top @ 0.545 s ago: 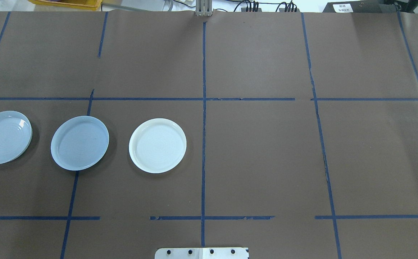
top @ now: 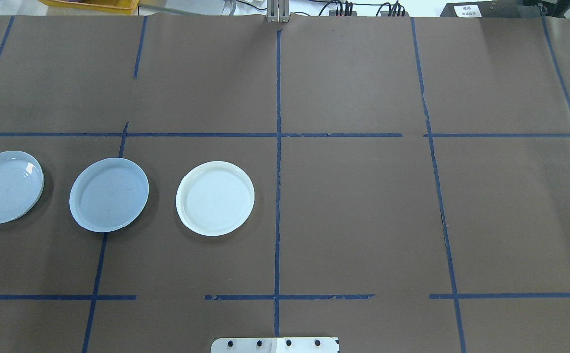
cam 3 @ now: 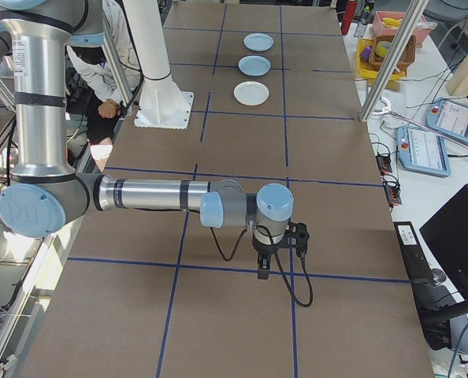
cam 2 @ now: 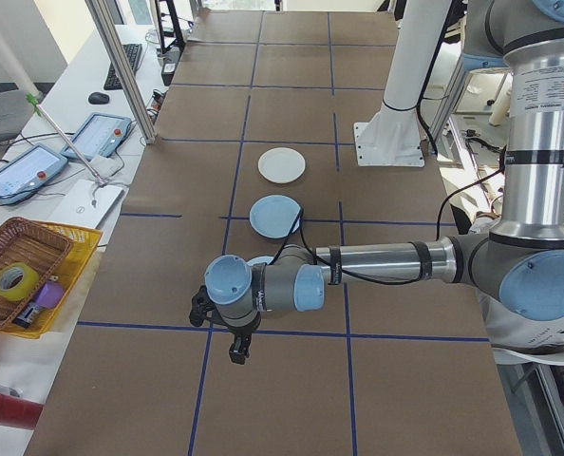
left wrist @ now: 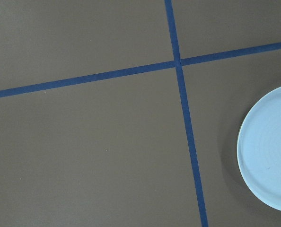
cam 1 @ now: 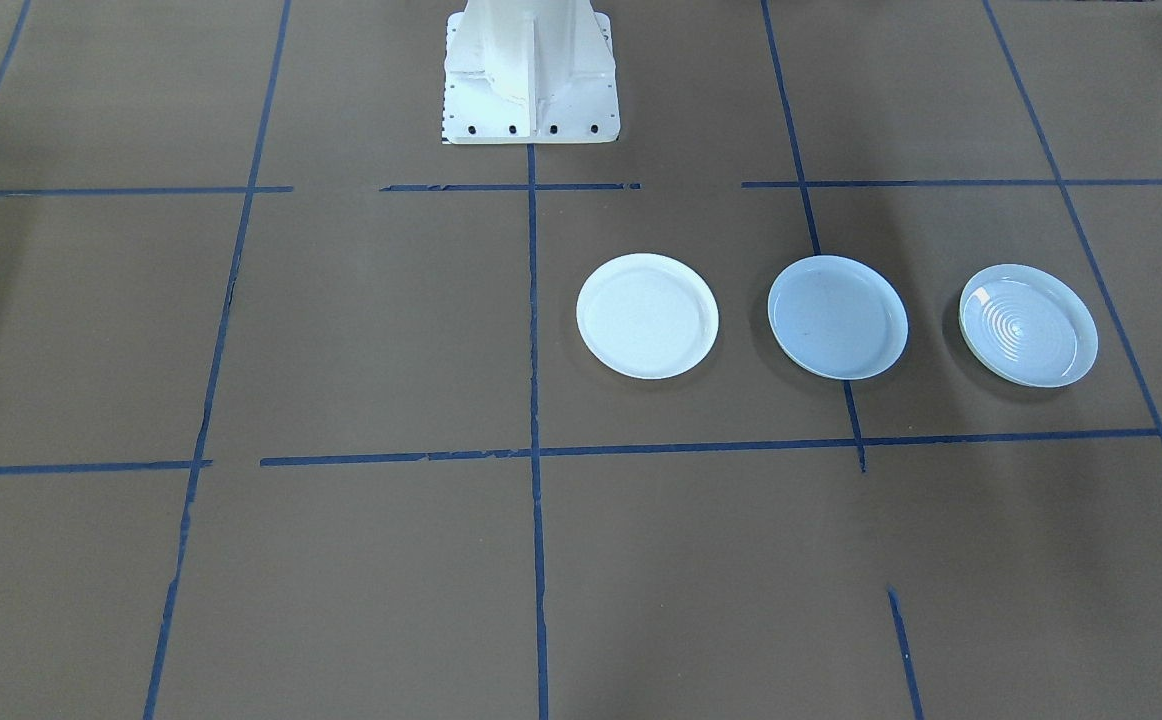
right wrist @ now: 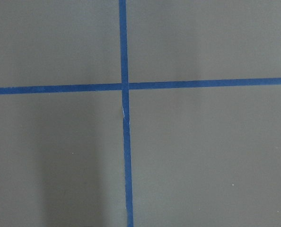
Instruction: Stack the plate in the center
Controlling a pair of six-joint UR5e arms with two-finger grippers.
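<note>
Three plates lie in a row on the brown paper-covered table [top: 353, 206], all on the robot's left half. The middle one is the smooth pale-blue plate [top: 109, 194], resting flat across a strip of blue tape [top: 97, 274]. On its inner side, nearer the table's middle line, sits the white plate [top: 215, 198]; on its outer side, near the table's end, lies a ribbed pale-blue plate [top: 6, 187] with ringed grooves in its well. The three are apart from one another, none touching, none stacked.

From the left end of the table, the left gripper [cam 2: 236, 350] hangs low over the paper, pointing down at the end of a long horizontal forearm. It is beyond the ribbed plate toward the table's end, so the smooth pale-blue plate lies farther along the row, well apart from it. I cannot tell whether its fingers are spread or pressed together. Its wrist camera looks down on a tape crossing with a slice of a pale plate at the right edge.

The right gripper [cam 3: 262, 271] hangs over the far opposite end of the table, well away from every plate, above another tape crossing. Its fingers too are unreadable from here.

A yellow tray [cam 2: 35, 275] holding a wicker basket sits on the side bench.
</note>
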